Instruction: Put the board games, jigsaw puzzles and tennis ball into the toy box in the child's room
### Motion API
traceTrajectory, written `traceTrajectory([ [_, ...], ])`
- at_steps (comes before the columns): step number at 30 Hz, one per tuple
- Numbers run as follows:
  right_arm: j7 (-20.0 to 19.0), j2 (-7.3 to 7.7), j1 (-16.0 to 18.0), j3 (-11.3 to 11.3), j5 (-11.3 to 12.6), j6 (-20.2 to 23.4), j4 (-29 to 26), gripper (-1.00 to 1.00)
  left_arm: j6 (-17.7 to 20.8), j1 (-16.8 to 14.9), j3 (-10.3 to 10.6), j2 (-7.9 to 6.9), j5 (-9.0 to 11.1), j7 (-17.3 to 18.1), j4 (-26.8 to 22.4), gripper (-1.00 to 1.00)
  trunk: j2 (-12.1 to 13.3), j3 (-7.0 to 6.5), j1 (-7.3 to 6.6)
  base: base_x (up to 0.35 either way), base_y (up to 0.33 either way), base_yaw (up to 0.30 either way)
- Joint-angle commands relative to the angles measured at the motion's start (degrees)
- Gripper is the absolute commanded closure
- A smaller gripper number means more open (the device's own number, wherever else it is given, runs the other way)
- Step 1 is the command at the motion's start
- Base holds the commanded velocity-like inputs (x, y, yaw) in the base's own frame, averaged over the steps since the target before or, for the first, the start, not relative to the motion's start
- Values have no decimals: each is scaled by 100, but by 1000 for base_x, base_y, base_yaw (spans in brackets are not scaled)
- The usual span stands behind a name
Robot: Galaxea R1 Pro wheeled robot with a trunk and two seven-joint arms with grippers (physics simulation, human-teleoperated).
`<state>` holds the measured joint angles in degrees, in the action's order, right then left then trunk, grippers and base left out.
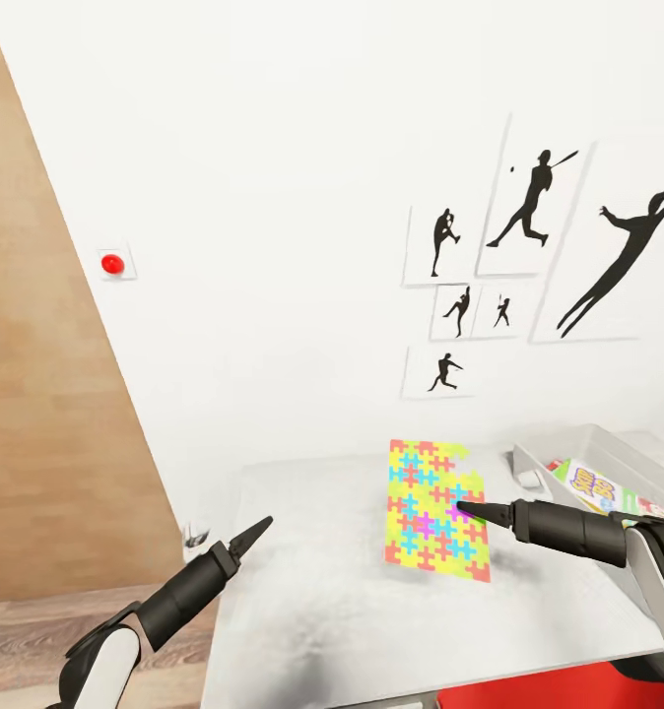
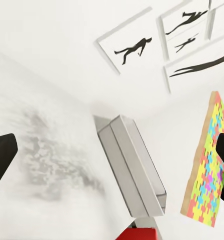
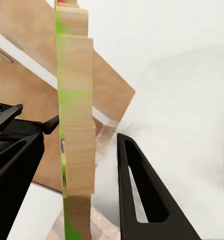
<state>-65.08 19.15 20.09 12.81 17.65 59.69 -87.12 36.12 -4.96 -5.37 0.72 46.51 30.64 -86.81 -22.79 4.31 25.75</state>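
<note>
A jigsaw puzzle (image 1: 432, 507) of yellow, pink, green and blue pieces hangs nearly upright over the pale grey table (image 1: 312, 591), with its shadow below it. My right gripper (image 1: 467, 510) is shut on its right edge. The right wrist view shows the puzzle (image 3: 74, 100) edge-on between the fingers (image 3: 141, 200). The light grey toy box (image 1: 618, 455) stands at the table's right end with a board game (image 1: 593, 489) inside. My left gripper (image 1: 258, 532) hovers open over the table's left part, its fingers (image 2: 1, 160) wide apart. The left wrist view looks across to the puzzle (image 2: 209, 165) and the toy box (image 2: 134, 170).
The white wall behind the table carries black sports silhouette pictures (image 1: 529, 202) and a red round knob (image 1: 112, 264). A small glass object (image 1: 196, 538) sits by the table's left edge. A red chair (image 1: 568, 689) shows under the near edge. Wood-plank floor (image 1: 36, 394) lies to the left.
</note>
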Motion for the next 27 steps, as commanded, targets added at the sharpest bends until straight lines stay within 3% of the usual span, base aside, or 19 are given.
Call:
traceTrajectory([
  [1,-39,1,6,3,1,31,2,100,42,-5,-13,6,20,10,-2,-100,-13,13,4,0,-156,-4],
  [14,-40,1,6,9,1,31,-6,100,-83,10,-8,7,13,43,5,-100,-13,12,4,0,-80,-1],
  [27,-38,24,-19,11,-5,31,-155,100,-128,12,-2,7,-17,41,6,-100,-13,6,4,0,-265,0],
])
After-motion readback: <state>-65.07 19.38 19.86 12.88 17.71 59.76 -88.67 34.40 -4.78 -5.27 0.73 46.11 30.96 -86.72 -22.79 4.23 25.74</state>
